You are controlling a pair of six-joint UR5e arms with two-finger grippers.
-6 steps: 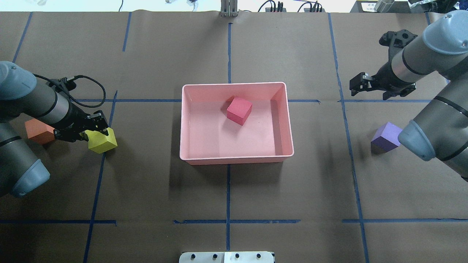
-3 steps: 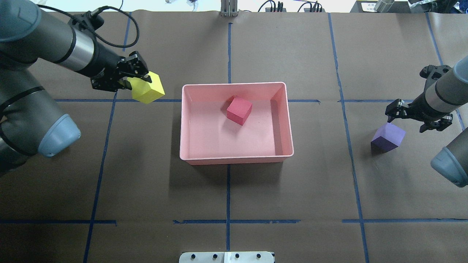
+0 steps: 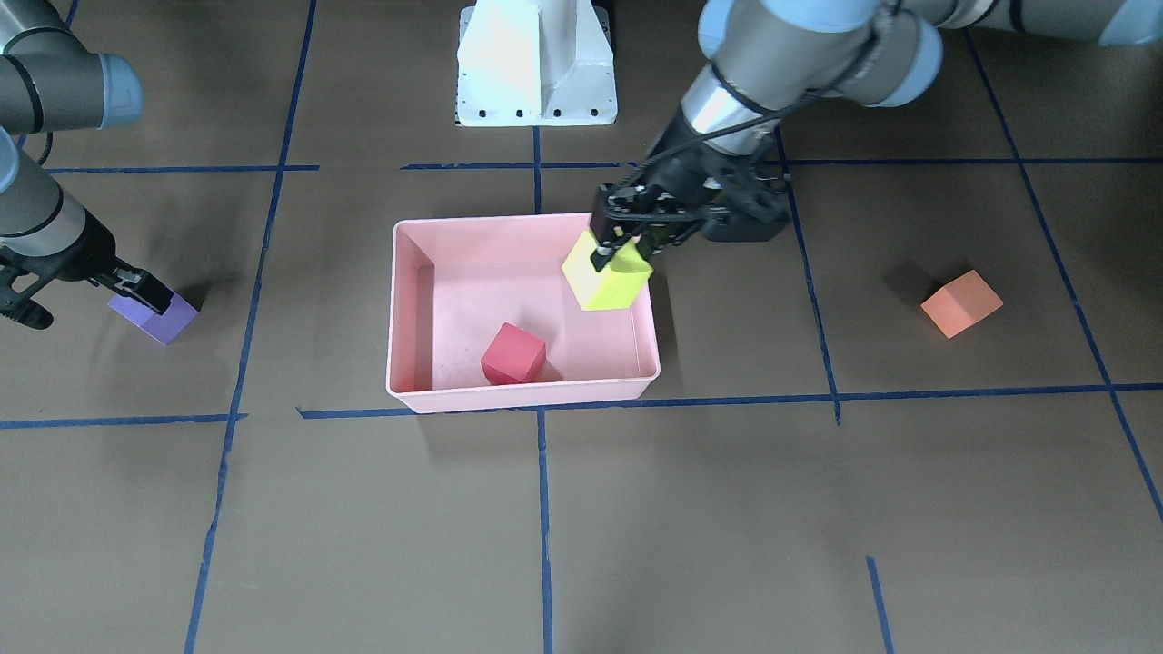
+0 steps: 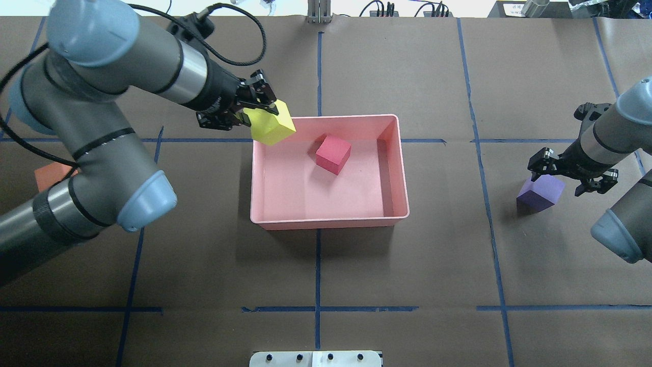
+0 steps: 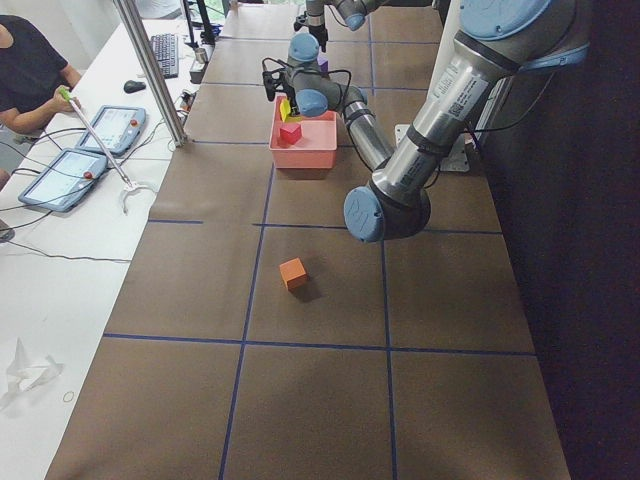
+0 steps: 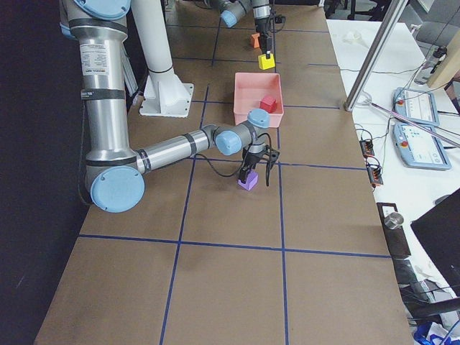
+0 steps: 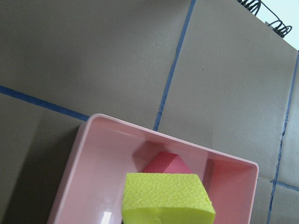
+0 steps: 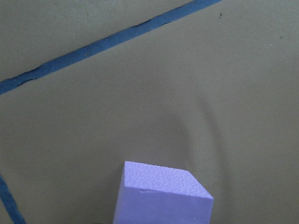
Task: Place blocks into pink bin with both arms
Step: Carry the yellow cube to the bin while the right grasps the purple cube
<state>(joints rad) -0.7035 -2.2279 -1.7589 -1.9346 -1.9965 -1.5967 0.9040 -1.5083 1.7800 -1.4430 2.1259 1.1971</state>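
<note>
My left gripper is shut on the yellow-green block and holds it in the air over the far left corner of the pink bin. The left wrist view shows that block above the bin rim. A red block lies inside the bin. My right gripper is open, just above the purple block on the table at the right. The right wrist view shows that block close below. An orange block lies on the table at the left side, partly hidden by the left arm in the overhead view.
Brown paper with blue tape lines covers the table. The white pedestal base stands at the robot's side. A white box sits at the near table edge. An operator's side table with tablets runs along the far side.
My left arm lifted the yellow-green block from the table's left side and carried it right to the bin's corner. My right gripper came down and back to the purple block.
</note>
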